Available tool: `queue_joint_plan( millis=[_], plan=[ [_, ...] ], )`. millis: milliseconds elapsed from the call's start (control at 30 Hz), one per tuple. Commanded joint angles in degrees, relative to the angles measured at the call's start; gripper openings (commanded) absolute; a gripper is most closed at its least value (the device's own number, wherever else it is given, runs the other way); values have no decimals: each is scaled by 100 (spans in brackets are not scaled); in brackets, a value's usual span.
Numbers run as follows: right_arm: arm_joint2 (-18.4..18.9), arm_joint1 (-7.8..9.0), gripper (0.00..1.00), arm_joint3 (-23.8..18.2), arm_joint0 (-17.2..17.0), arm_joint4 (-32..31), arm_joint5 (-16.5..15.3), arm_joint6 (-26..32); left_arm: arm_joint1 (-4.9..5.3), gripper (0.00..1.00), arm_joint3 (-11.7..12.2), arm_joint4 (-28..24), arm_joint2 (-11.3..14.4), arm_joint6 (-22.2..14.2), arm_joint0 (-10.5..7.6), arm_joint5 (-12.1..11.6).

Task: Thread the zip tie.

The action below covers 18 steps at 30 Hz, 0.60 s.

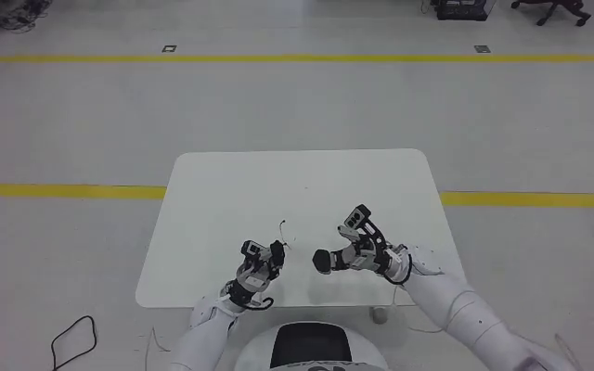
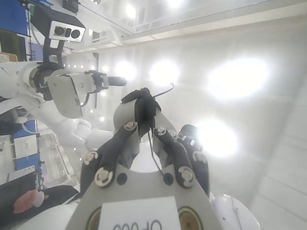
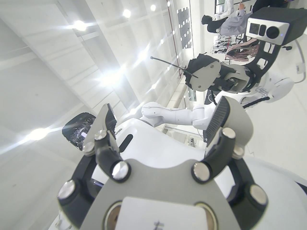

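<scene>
In the top view, your left pincer (image 1: 274, 255) is clamped on the zip tie (image 1: 282, 230). The tie stands up as a thin strand over the near part of the surface (image 1: 306, 185), and your right pincer (image 1: 325, 260) hangs just beside it without touching. In the left wrist view, the left pincer (image 2: 144, 98) grips the zip tie (image 2: 152, 150) partway along. One end pokes out past the fingertips and the rest trails back toward the wrist, with the right pincer (image 2: 118, 80) off to one side. In the right wrist view, the right pincer (image 3: 163, 120) has its jaws wide apart and empty. It faces the left pincer (image 3: 189, 72) and the free end of the zip tie (image 3: 168, 63). The step in hand looks like catching that free end. Line up squarely on it, close gently near the tip, and hold the left grip firm so the strand cannot swivel.
</scene>
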Motion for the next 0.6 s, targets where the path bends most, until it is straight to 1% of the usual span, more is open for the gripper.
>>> queue_joint_plan(
  millis=[0, 33, 133, 233, 367, 567],
  plan=[
    [26, -19, 100, -71, -45, -25, -14, -135, 0, 0, -69, 17, 56, 126, 22, 8],
    [43, -37, 100, -96, -70, 8, -14, -179, -5, 0, -93, 12, 97, 170, 33, -31],
    [66, -92, 100, -93, -98, 101, -14, -197, -33, 0, -125, -63, 162, 312, 42, -31],
    [56, -148, 100, -37, -99, 169, -14, -205, -62, 0, -133, -2, 160, 361, 38, -31],
    [39, -236, 100, 99, -74, 306, 51, -195, -108, 0, -107, 38, 143, 299, 71, -31],
    [-42, -347, 100, 252, 13, 234, 197, -150, -149, 0, -49, 27, 102, 197, 78, -31]
  ],
)
